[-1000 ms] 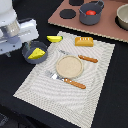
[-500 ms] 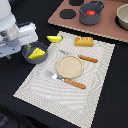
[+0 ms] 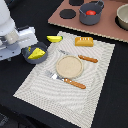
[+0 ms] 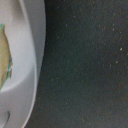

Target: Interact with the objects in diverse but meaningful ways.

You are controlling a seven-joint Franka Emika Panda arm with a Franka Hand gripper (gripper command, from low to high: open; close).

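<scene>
Cheese wedge [image 3: 35,53] in a grey bowl [image 3: 42,58] under the robot arm [image 3: 11,31], banana [image 3: 54,38] and bread loaf [image 3: 84,41] on the striped mat [image 3: 95,87], tomato [image 3: 90,12] in a grey pot [image 3: 90,19], gripper hidden, its state impossible to tell.

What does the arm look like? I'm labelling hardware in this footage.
The arm is glossy white with rounded housings. Its end section is a boxier white-and-grey block with a darker band beneath. The gripper's fingers cannot be made out in either view.

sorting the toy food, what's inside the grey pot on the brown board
A red tomato sits inside the dark grey pot on the brown stove board. Only the tomato's top shows above the rim; its lower part and the pot's floor are hidden by the wall.
</scene>
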